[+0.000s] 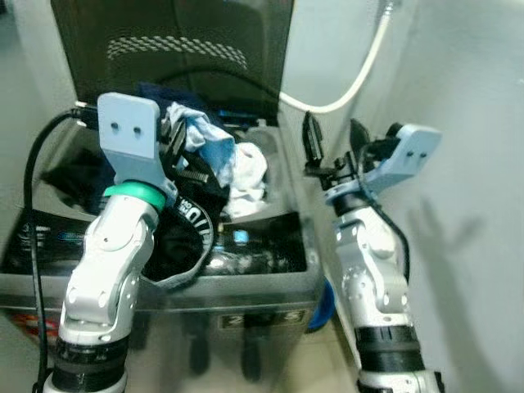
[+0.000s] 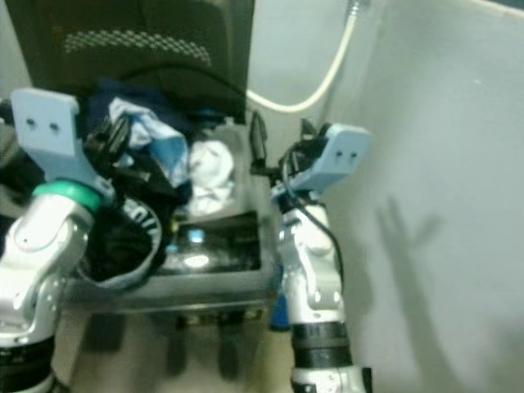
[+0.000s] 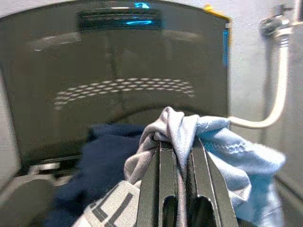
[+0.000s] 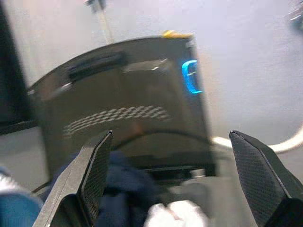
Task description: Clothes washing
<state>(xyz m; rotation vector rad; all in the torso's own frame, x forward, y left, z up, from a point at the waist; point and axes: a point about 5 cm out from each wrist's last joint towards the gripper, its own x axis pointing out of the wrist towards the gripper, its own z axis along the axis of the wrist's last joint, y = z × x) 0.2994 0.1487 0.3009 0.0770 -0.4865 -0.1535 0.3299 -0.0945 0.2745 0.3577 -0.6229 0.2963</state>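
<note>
Left hand [image 3: 176, 156] clamped around pale-blue garment [image 3: 222, 142].

We see two silver arms of rounded segments with black bands near the base. The left arm [image 1: 110, 270] wears a green ring under a pale blue plate with two screws. The right arm [image 1: 372, 270] carries a similar plate, a thin black cable, and long black fingers [image 4: 94, 175].

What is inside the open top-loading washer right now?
The washer is heaped with clothes: a white garment, a dark blue one and black fabric. The left gripper pinches a light blue cloth above them. The drum beneath is covered.
</note>
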